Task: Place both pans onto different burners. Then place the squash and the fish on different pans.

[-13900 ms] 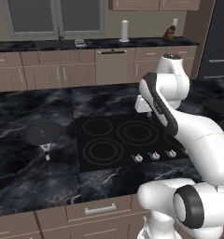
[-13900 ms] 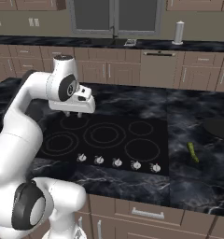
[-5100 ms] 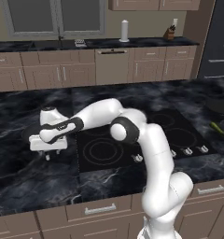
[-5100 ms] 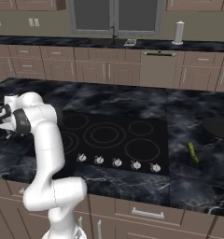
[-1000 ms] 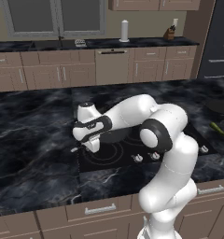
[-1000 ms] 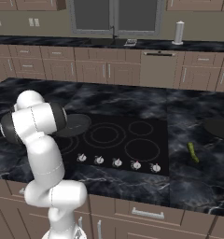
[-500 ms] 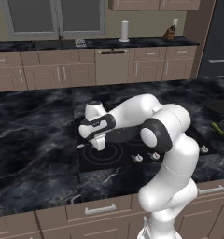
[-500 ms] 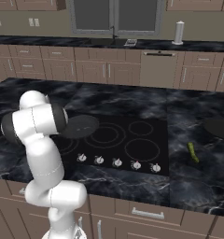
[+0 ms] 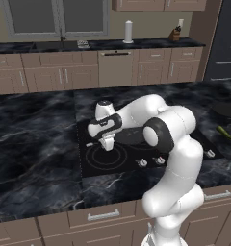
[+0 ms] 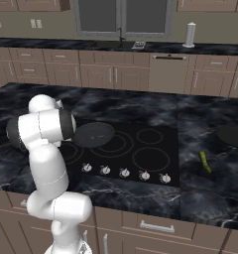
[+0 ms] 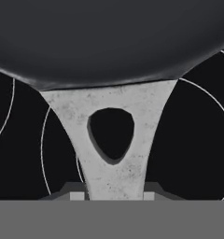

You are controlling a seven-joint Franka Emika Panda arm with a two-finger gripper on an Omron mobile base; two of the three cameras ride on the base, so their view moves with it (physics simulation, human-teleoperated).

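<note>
So the gripper (image 11: 113, 195) is clamped narrow on the handle (image 11: 111, 140) of the first pan (image 10: 93, 133), right at the grey, matte, slightly speckled metal neck that flares out into a Y with a teardrop hole in it. Straight ahead of the fingers sits the pan's round dark bowl, smooth and shallow. Underneath the hand is the glossy black cooktop (image 10: 155, 158) with thin pale burner (image 11: 205, 107) rings curving off to both sides of the handle.

From the right base view the pan hangs over the burners at the back-left part of the cooktop, just ahead of the arm's elbow. Way off to the hand's right, the second pan (image 10: 232, 135) sits on the dark marbled counter (image 10: 210, 193), with the slim green squash (image 10: 205, 161) lying just in front of it.

Compared with half a second back, the hand and pan have slid a bit further in over the cooktop; the squash and second pan haven't budged.
</note>
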